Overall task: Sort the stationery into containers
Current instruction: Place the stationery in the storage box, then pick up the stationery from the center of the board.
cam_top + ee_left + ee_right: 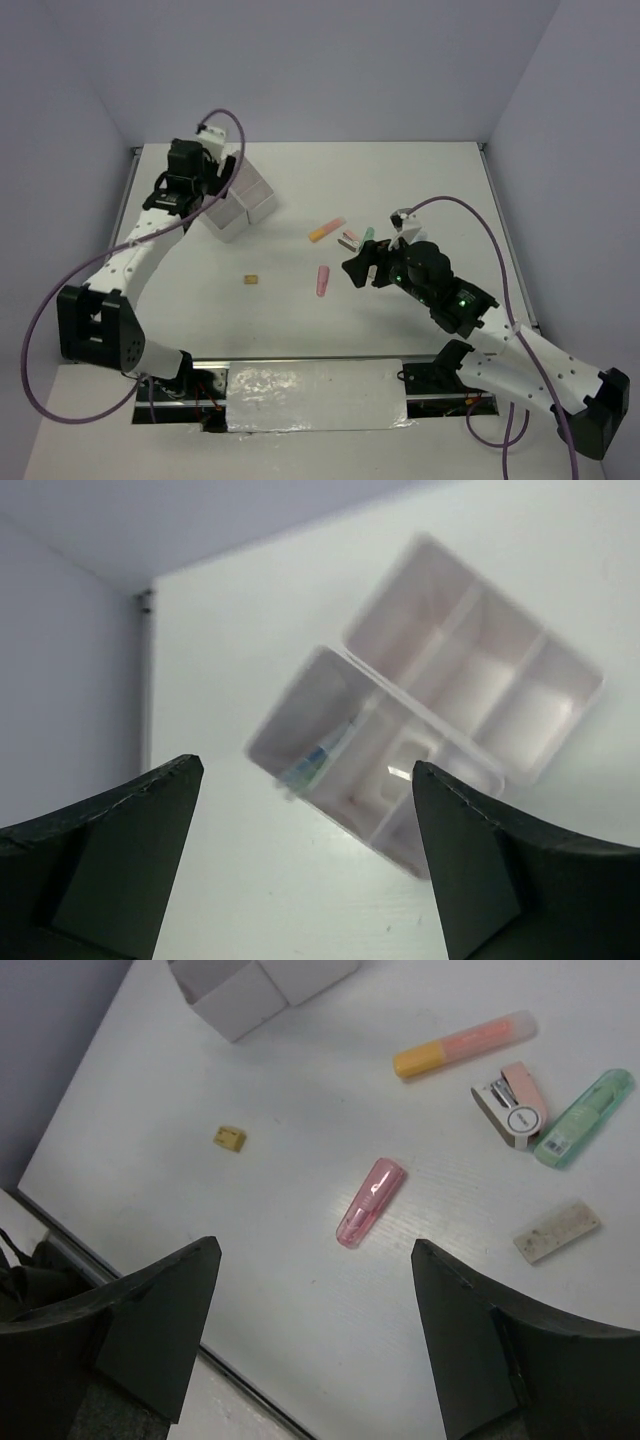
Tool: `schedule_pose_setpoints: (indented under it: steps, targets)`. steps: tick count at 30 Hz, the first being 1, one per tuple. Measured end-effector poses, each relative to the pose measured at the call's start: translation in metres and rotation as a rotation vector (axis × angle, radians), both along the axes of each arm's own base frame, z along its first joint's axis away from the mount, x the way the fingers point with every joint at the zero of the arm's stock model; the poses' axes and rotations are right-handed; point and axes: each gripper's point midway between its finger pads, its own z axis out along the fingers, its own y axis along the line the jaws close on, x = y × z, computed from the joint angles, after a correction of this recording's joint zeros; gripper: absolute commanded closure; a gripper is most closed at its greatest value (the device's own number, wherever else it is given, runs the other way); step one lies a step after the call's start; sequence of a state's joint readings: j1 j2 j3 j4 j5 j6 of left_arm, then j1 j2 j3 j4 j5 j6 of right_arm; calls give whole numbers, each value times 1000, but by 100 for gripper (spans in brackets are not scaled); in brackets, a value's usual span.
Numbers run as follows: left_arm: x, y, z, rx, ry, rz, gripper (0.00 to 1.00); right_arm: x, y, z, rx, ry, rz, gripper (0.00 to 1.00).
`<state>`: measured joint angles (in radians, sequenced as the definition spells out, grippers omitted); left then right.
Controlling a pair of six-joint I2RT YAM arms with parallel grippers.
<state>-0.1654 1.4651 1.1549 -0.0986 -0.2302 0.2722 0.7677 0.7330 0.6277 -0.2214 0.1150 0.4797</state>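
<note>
Lining up a pick, by the look of it: right hand (315, 1260) hovers wide open and empty, with the pink marker (370, 1201) flat on the bench (250, 1290) just ahead of its fingertips, lying skewed to them. Rotate the wrist so the fingers straddle the barrel crosswise, drop centred, close mid-body; it may roll. Grey eraser (556, 1230) sits off to its right, green marker (583, 1118) and orange marker (463, 1045) farther ahead. Left hand (305, 780) is wide open, empty, above the containers (520, 710); blue item (318, 755) in one compartment.
</note>
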Motion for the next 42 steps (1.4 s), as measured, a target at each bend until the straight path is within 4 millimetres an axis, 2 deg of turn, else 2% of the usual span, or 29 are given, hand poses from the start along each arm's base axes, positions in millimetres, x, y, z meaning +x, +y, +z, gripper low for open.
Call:
schedule_pose_setpoints:
  steps: [3, 5, 6, 9, 11, 13, 14, 16, 19, 21, 22, 24, 26, 28, 32, 35, 38, 42]
  targets:
    - [-13, 16, 74, -149, -161, 175, 1, 5, 7, -17, -45, 56, 6, 15]
    - [-34, 26, 122, -265, -268, 250, 1, 11, 13, -29, -71, 103, -1, 15]
    - [-47, 29, 139, -318, -307, 268, 1, 13, 15, -38, -91, 136, -10, 15]
    - [-94, 32, 172, -466, -381, 296, 1, 17, 17, -57, -143, 211, -46, 15]
    - [-119, 24, 174, -542, -389, 256, 1, 21, 18, -66, -173, 248, -88, 14]
    - [-141, 15, 157, -601, -357, 224, 1, 23, 18, -68, -177, 258, -118, 14]
    - [-150, 11, 142, -627, -323, 220, 1, 24, 16, -68, -175, 261, -132, 14]
    - [-157, 1, 102, -677, -216, 231, 1, 25, 14, -66, -168, 260, -154, 14]
    - [-162, -18, 27, -739, -13, 280, 1, 26, 12, -64, -160, 257, -170, 14]
    - [-171, -41, -25, -740, 140, 315, 1, 25, 11, -64, -158, 258, -173, 14]
    - [-177, -53, -45, -721, 205, 327, 1, 25, 11, -64, -156, 259, -172, 14]
    - [-187, -79, -71, -671, 296, 319, 1, 24, 12, -62, -148, 258, -168, 15]
    - [-190, -99, -87, -622, 351, 323, 1, 23, 11, -59, -140, 253, -166, 14]
    - [-183, -106, -100, -585, 374, 366, 1, 21, 10, -55, -129, 245, -163, 14]
    - [-171, -105, -134, -493, 421, 444, 1, 15, 4, -51, -111, 225, -153, 14]
    - [-173, -100, -159, -419, 469, 481, 7, 10, 0, -48, -101, 210, -146, 15]
    - [-172, -101, -166, -406, 480, 482, 14, 8, -1, -48, -100, 203, -139, 14]
    - [-165, -105, -165, -420, 464, 462, 22, 7, 0, -48, -105, 203, -122, 15]
